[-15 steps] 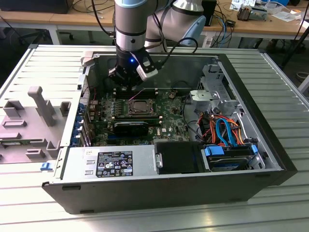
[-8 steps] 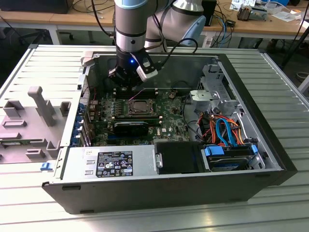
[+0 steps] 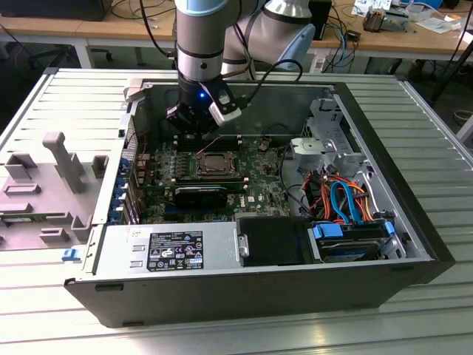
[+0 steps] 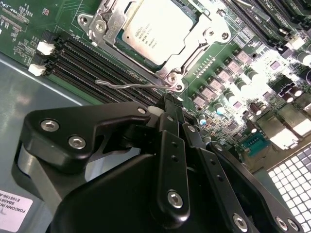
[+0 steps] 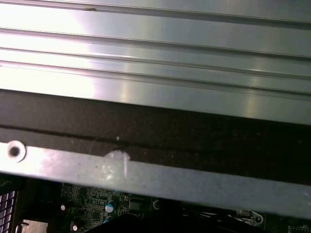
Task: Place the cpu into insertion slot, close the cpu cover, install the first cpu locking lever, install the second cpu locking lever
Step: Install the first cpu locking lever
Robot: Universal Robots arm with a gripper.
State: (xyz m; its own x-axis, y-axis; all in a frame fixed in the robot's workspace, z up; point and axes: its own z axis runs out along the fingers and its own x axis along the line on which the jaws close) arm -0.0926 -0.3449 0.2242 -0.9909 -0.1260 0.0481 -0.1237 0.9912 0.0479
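We are hovering the gripper [image 4: 167, 104], pressed together, beside the lever [image 4: 129, 86]: springy thin wire, probably best caught at its hooked end.

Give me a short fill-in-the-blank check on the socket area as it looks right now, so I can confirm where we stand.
1. The cpu sits in the socket on the ____.
2. The cpu cover is ____ over the chip.
3. In the second wrist view, the gripper is nearest a thin wire ____ beside the socket.
4. The motherboard lies inside an open computer ____.

Missing words: motherboard; closed; lever; case
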